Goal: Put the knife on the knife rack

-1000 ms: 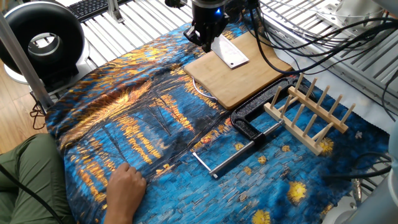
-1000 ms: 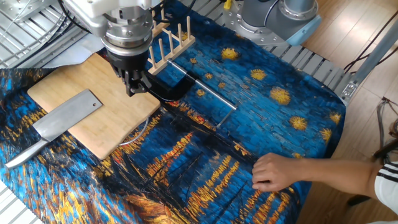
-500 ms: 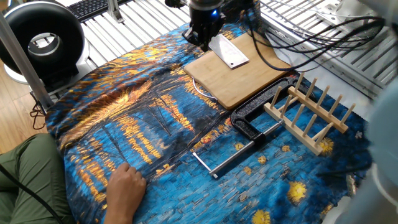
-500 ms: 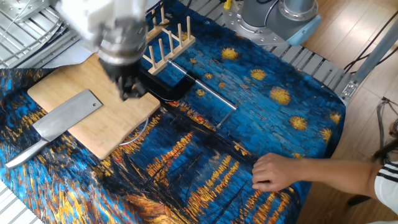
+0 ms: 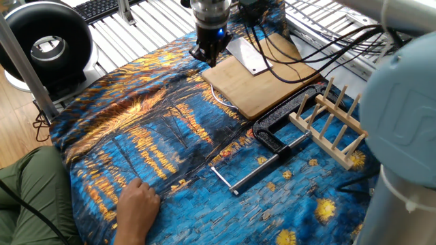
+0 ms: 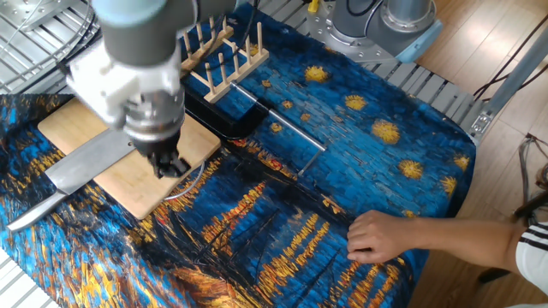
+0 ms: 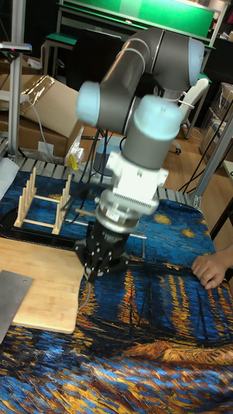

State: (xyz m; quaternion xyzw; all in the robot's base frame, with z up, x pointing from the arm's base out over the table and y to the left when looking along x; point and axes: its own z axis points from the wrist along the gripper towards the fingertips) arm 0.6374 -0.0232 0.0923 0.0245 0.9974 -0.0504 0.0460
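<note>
The knife (image 6: pixel 90 158) lies flat on the bamboo cutting board (image 6: pixel 144 193), its grey blade (image 5: pixel 248 56) on the wood and its handle (image 6: pixel 34 211) out on the cloth. In the tall view only the blade (image 7: pixel 11 299) shows, at the left edge. The light-wood knife rack (image 5: pixel 337 122) (image 6: pixel 218 56) (image 7: pixel 42 200) stands beyond the board with nothing in it. My gripper (image 6: pixel 171 164) (image 5: pixel 206 53) (image 7: pixel 103 264) hangs closed and empty over the board's edge, by the wire handle, with bare wood between it and the blade.
A black clamp with a long silver rod (image 5: pixel 272 136) (image 6: pixel 257 115) lies between board and rack. A person's hand (image 5: pixel 139 204) (image 6: pixel 377 235) (image 7: pixel 210 268) rests on the blue-and-gold cloth at the opposite side. Cables (image 5: pixel 320 41) trail behind the board.
My gripper has come down and moved a little toward the board's wire-handle edge. The knife, rack, clamp and hand have not moved.
</note>
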